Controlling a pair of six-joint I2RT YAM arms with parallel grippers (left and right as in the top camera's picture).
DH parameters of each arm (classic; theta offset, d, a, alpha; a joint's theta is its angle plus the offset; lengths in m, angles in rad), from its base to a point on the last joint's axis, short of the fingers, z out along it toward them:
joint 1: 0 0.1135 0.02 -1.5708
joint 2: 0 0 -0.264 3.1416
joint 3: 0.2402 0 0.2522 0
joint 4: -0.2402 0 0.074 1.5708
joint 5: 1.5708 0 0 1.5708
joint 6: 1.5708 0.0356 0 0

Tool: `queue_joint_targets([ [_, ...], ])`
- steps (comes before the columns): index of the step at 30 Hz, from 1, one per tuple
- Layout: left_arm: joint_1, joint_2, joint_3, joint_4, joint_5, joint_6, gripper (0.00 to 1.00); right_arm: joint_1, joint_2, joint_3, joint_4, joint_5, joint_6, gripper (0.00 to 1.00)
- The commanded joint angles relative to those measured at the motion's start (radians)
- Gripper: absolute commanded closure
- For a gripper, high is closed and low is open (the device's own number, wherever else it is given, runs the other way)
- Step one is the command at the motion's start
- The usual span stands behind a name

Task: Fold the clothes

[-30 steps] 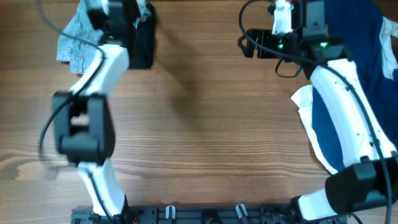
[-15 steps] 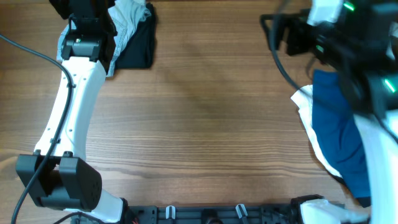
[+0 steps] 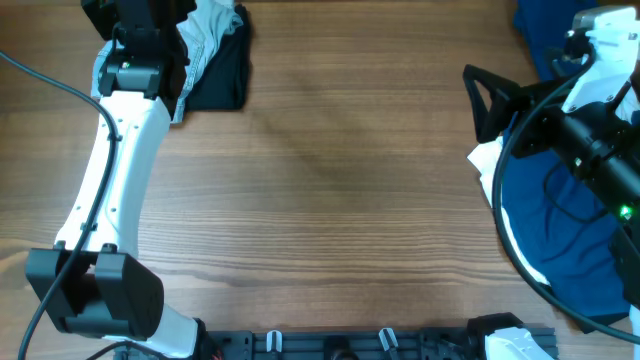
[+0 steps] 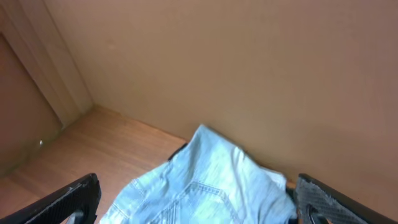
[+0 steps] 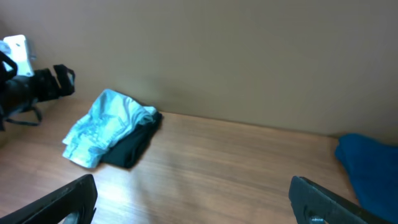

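Observation:
The light-blue denim shorts [image 3: 212, 28] lie crumpled at the back left corner, partly on top of a black garment [image 3: 222, 78]. My left gripper [image 3: 143, 20] hangs over the shorts' left part. In the left wrist view the shorts [image 4: 208, 180] lie between and below its wide-apart fingers [image 4: 69, 199], so my left gripper [image 4: 196, 214] is open. My right gripper [image 3: 487, 95] is raised over the right side of the table, open and empty [image 5: 193, 208]. A large navy-blue garment [image 3: 560, 235] lies under the right arm.
The navy garment [image 3: 535, 30] reaches the back right corner and also shows in the right wrist view [image 5: 370, 165]. A white cloth [image 3: 490, 165] edges the navy garment. A wall stands just behind the shorts [image 4: 249, 74]. A black rail [image 3: 330, 345] runs along the front edge.
The left arm stretched out to the back left corner and then held still. The right arm swung away from the back of the table to the right and rose toward the camera.

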Motion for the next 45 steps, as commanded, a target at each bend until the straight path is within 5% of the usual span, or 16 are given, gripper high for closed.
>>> queue_joint_targets([
  [1, 0.002, -0.01, -0.001, -0.039, 0.004, -0.009, 0.0, 0.001, 0.01, -0.003, 0.0, 0.03, -0.088, 0.0],
  [6, 0.002, -0.01, -0.001, -0.095, 0.004, -0.009, 0.0, 0.001, -0.037, -0.137, 0.086, 0.03, -0.175, 0.0],
  [16, 0.002, -0.01, -0.001, -0.13, 0.004, -0.009, 0.0, -0.025, -0.54, -1.007, 0.66, 0.018, -0.132, 0.0],
  [23, 0.002, -0.01, -0.001, -0.13, 0.004, -0.009, 0.0, -0.026, -0.817, -1.431, 0.845, 0.018, -0.106, 0.0],
  [34, 0.002, -0.01, -0.001, -0.13, 0.004, -0.009, 0.0, -0.026, -1.128, -1.7, 0.857, 0.018, -0.11, 0.0],
  [45, 0.002, -0.01, -0.001, -0.13, 0.004, -0.009, 0.0, -0.025, -1.121, -1.724, 0.874, 0.018, -0.11, 0.0],
])
